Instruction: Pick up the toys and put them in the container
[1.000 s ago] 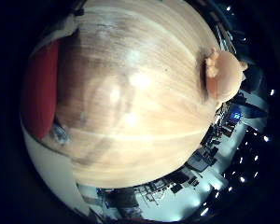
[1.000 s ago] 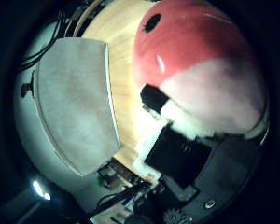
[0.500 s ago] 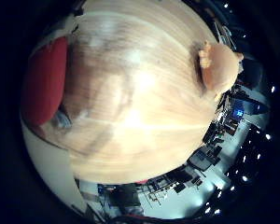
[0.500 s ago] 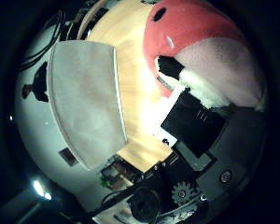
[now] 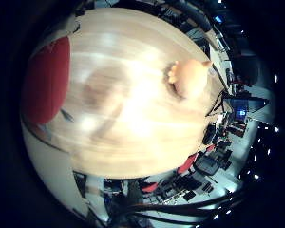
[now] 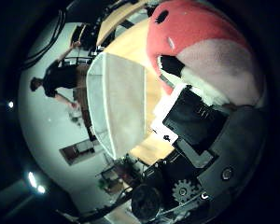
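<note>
Red toy (image 6: 196, 42) – plush, red with a pale patch and a dark eye spot – fills much of the thumb-side view, so it's right up against the palm. The hand (image 6: 196, 126) has its black-and-white fingers curled against the toy's pale part, gripping it; same toy shows as a red mass at the edge of the little-finger-side view, above the table.

Second toy (image 5: 190, 78) – small, peach-coloured, with little toes showing – lies on the table (image 5: 133, 133), well apart from the red one, near the table's edge.

Container (image 6: 119, 105) – pale, fabric-looking bin with a light rim – sits on the same wooden table beside the held toy, not touching it as far as I can tell. Its open side can't be made out.

Table is light wood with bright glare across the middle. Beyond it: a room with red chairs (image 5: 187, 166) and ceiling lights.
</note>
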Available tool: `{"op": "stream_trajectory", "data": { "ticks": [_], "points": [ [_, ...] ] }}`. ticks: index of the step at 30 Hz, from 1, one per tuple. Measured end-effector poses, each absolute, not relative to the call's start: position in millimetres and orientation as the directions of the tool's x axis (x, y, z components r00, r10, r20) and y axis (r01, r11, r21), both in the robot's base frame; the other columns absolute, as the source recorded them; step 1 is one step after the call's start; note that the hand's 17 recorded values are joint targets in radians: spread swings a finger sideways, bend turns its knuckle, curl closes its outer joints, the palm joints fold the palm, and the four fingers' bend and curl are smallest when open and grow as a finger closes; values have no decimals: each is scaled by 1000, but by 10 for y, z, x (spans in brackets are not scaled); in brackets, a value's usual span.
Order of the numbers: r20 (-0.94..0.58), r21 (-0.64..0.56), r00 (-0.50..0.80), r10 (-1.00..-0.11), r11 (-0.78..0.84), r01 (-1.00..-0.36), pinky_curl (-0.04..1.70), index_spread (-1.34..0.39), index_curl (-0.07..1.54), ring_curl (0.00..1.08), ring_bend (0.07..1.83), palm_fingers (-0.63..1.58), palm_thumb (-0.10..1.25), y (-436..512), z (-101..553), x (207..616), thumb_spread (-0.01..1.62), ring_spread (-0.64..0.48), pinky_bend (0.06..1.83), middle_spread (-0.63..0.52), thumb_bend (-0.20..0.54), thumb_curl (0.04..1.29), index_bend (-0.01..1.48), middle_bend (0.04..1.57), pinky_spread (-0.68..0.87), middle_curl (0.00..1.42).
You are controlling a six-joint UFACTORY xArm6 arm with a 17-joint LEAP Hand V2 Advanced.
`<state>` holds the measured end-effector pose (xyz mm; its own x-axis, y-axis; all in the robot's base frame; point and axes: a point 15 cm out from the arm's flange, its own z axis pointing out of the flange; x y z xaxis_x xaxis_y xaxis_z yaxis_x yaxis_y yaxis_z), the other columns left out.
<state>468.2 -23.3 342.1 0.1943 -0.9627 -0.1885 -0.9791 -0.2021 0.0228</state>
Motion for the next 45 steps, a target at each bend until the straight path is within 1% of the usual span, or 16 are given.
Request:
{"op": "stream_trajectory", "data": {
  "ticks": [8,13,22,26,32,45],
  "points": [
    [-179,-56,291,-940,-285,-957,382,-559,519,485,1255,1232,965,278,4114,4632,972,-300,1091,-384,-18,340,464,986,-545,565],
    [-180,-88,345,-921,-334,-938,391,-563,538,485,1255,1231,964,722,4327,4536,974,-296,1084,-381,-20,339,451,991,-551,559],
    [-168,-113,464,-870,-450,-886,399,-570,569,484,1254,1229,964,1689,4413,4326,976,-296,1066,-380,-19,338,431,1002,-558,552],
    [-160,-141,501,-851,-482,-865,404,-574,583,484,1254,1227,964,2044,4412,4284,976,-296,1063,-380,-19,337,417,1006,-559,550],
    [-123,-151,549,-827,-531,-834,408,-579,601,484,1256,1224,964,2482,4351,4167,976,-296,1049,-379,-19,337,405,1011,-566,547],
    [-117,-138,562,-819,-547,-826,419,-590,636,483,1245,1225,964,2644,4260,4124,976,-297,1038,-378,-19,337,380,1015,-573,542]
  ]
}}
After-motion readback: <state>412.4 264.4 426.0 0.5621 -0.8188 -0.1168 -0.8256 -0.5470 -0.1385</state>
